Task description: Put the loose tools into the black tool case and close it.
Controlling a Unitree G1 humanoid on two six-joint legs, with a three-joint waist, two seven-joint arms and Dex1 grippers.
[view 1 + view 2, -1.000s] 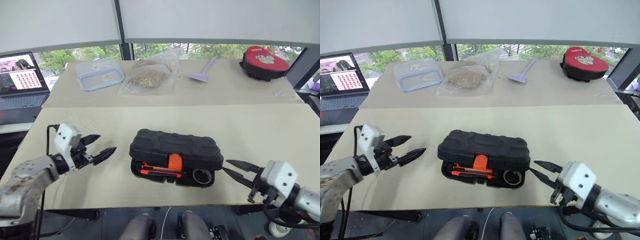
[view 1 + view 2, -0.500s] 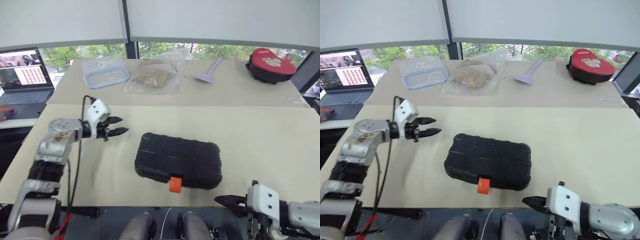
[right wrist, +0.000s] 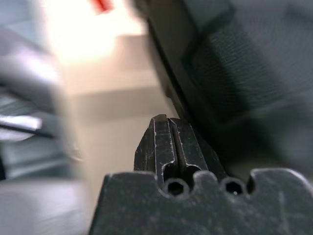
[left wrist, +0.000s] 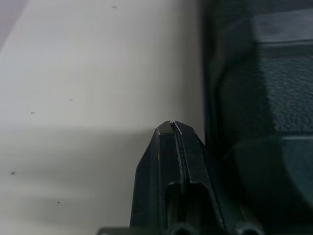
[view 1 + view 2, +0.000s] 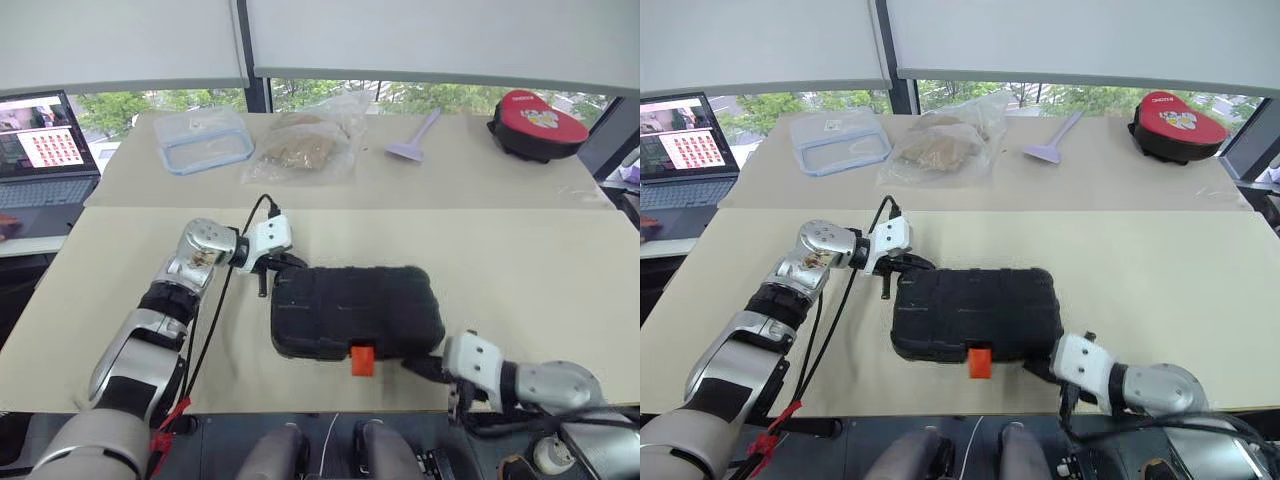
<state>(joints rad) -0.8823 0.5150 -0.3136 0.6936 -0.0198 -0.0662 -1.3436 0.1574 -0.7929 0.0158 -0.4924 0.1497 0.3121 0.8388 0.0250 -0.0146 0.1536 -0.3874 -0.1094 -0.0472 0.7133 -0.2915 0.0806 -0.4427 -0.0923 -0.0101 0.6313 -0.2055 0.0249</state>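
The black tool case lies closed on the near table, its orange latch at the front edge. The left gripper, fingers pressed together, sits against the case's back left corner. The right gripper, also pinched closed and empty, sits at its front right corner.

Black tool case lies shut, lid down, on the near beige table, its orange latch on the side nearest the robot. Left gripper sits at the case's far left corner. Right gripper sits at the case's near right corner. Well beyond the case: clear lidded container, plastic bag, purple scraper, red-and-black pouch. Laptop stands far left of the case.
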